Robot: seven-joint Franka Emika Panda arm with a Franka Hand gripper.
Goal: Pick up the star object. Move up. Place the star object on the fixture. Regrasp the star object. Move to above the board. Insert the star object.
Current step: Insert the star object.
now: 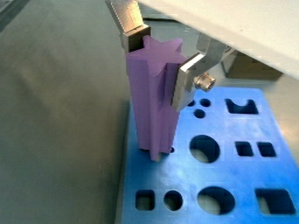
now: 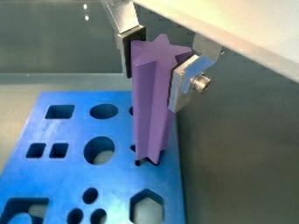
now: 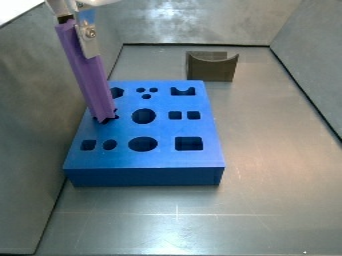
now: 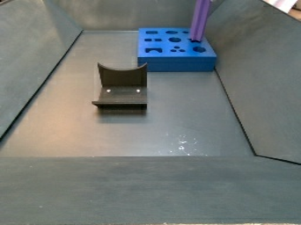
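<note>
The star object (image 1: 152, 96) is a long purple prism held upright in my gripper (image 1: 159, 59). The silver fingers (image 1: 187, 83) are shut on its upper end. Its lower tip is at the top of a hole near one edge of the blue board (image 1: 233, 175). Both wrist views show this; the star (image 2: 152, 96), the gripper (image 2: 159, 57) and the board (image 2: 70, 179) appear there too. In a side view the star (image 3: 86, 70) leans slightly over the board (image 3: 147, 140), with the gripper (image 3: 74, 25) at its top. Another side view shows the star (image 4: 201, 19) on the board (image 4: 177, 48).
The fixture (image 3: 210, 64), a dark notched block, stands on the floor behind the board, apart from it; it also shows in a side view (image 4: 120, 88). Grey walls (image 3: 27, 110) enclose the floor (image 4: 153, 132). The board has several other cut-out holes.
</note>
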